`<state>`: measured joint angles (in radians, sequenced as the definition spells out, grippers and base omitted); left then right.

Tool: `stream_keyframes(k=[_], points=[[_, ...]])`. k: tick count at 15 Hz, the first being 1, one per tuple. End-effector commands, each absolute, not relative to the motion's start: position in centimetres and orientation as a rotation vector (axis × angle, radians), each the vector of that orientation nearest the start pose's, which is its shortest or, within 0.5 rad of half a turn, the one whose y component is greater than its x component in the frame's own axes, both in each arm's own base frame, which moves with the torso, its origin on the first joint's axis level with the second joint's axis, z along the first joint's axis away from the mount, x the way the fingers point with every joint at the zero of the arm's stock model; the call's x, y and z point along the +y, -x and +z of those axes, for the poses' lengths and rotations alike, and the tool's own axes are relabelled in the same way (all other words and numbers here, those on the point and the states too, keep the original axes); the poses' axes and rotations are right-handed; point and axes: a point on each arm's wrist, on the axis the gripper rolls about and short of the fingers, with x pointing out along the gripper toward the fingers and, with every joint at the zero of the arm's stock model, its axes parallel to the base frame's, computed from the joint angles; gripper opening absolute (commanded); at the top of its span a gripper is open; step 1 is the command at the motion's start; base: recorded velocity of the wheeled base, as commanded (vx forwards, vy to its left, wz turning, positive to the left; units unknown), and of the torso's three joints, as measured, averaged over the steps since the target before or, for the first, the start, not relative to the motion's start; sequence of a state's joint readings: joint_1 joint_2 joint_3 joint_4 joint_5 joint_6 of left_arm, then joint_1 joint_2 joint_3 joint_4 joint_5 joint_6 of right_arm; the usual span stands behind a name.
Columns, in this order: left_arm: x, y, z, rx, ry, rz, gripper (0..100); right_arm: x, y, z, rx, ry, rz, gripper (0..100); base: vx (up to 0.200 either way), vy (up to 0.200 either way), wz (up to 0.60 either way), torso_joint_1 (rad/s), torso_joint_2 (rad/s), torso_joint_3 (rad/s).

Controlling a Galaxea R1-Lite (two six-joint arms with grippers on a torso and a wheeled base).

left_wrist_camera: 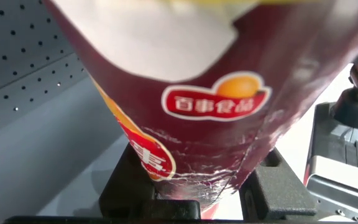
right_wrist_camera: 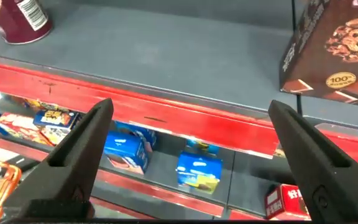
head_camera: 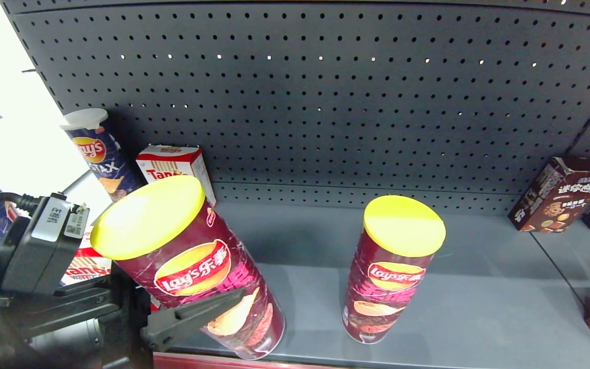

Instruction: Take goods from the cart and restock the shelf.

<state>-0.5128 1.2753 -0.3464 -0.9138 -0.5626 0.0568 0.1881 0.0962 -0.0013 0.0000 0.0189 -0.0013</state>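
While the left pincer (head_camera: 208, 307) clamps a maroon crisp can (head_camera: 197, 266) low on its body, the can leans with its yellow lid tipped toward the near left and its base at the near left edge of the shelf (head_camera: 479, 307). I cannot tell whether the base actually rests on the shelf. From the left wrist view the left pincer (left_wrist_camera: 201, 193) has a dark finger on either side of the can (left_wrist_camera: 229, 93).

A second maroon can (head_camera: 387, 287) with the same yellow lid stands upright on the shelf to the right of the gripped one, well apart from it and about mid-shelf. At the far left, against the grey pegboard (head_camera: 325, 102), a blue crisp can (head_camera: 103, 159) stands just beside a white and red box (head_camera: 174, 164). At the far right a brown biscuit box (head_camera: 561, 195) sits close to the pegboard.

In the right wrist view the right pincer (right_wrist_camera: 191, 109) is spread wide with nothing between its fingers, held in front of the shelf's red front lip (right_wrist_camera: 166, 106). The brown biscuit box (right_wrist_camera: 334, 50) sits on the shelf beyond it, and blue boxes (right_wrist_camera: 126, 146) lie on a lower shelf below the lip.
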Motion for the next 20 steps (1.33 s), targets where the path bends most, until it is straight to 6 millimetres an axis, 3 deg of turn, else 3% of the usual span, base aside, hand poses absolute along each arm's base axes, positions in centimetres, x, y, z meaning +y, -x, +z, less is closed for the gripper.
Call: stream_keyframes(k=[1,3,6,11,15,20], points=[[-9.8,-14.9,19.4,-0.027,-0.051,-1.074,0,-0.2,1.5,7.8,0.101,0.008,0.202,100,0.000,0.000,0.00,0.000,0.00,0.000],[-9.9,-15.1,19.8,-0.038,-0.049,-1.073,0,0.1,1.7,7.8,0.069,-0.008,0.000,100,0.000,0.000,0.00,0.000,0.00,0.000],[-10.2,-16.0,21.5,-0.072,-0.020,-1.065,0,0.0,2.2,7.6,0.011,-0.003,0.018,100,0.000,0.000,0.00,0.000,0.00,0.000],[-10.9,-17.3,22.5,-0.050,0.015,-1.057,0,0.0,2.2,7.6,0.009,-0.003,0.020,100,0.000,0.000,0.00,0.000,0.00,0.000],[-11.6,-18.5,24.9,0.035,0.017,-1.055,0,0.0,2.2,7.6,0.009,-0.003,0.020,100,0.000,0.000,0.00,0.000,0.00,0.000],[-12.0,-18.4,24.8,0.111,0.015,-1.063,0,0.0,2.2,7.6,0.009,-0.003,0.020,100,0.000,0.000,0.00,0.000,0.00,0.000]])
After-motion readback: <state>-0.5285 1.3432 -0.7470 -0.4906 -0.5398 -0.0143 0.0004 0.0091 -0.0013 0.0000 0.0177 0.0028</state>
